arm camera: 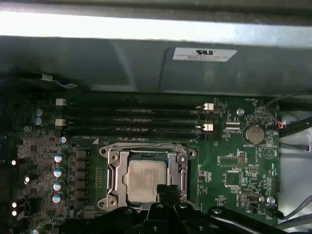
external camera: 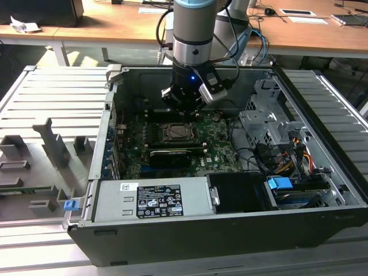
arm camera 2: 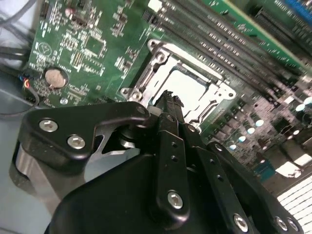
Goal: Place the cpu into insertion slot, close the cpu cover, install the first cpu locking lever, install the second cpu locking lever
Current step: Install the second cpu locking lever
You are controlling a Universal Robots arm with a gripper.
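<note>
Cpu, seated flat in the insertion slot mid-motherboard, dull metal face up. Square, so no long axis; edges parallel to the memory slots beside it. Framed by the cpu cover, lying down over it, chip face showing through the window. Hard to tell whether the locking levers are latched.

Just over the cover, the end effector, fingers pressed together, nothing gripped between them. In the exterior view, low inside the open computer case.

Likely risks: a push landing off line, scraping the chip face or sliding off the cover rim onto the board; an uneven press tilting the cover and pinching the chip askew on the socket pins.
</note>
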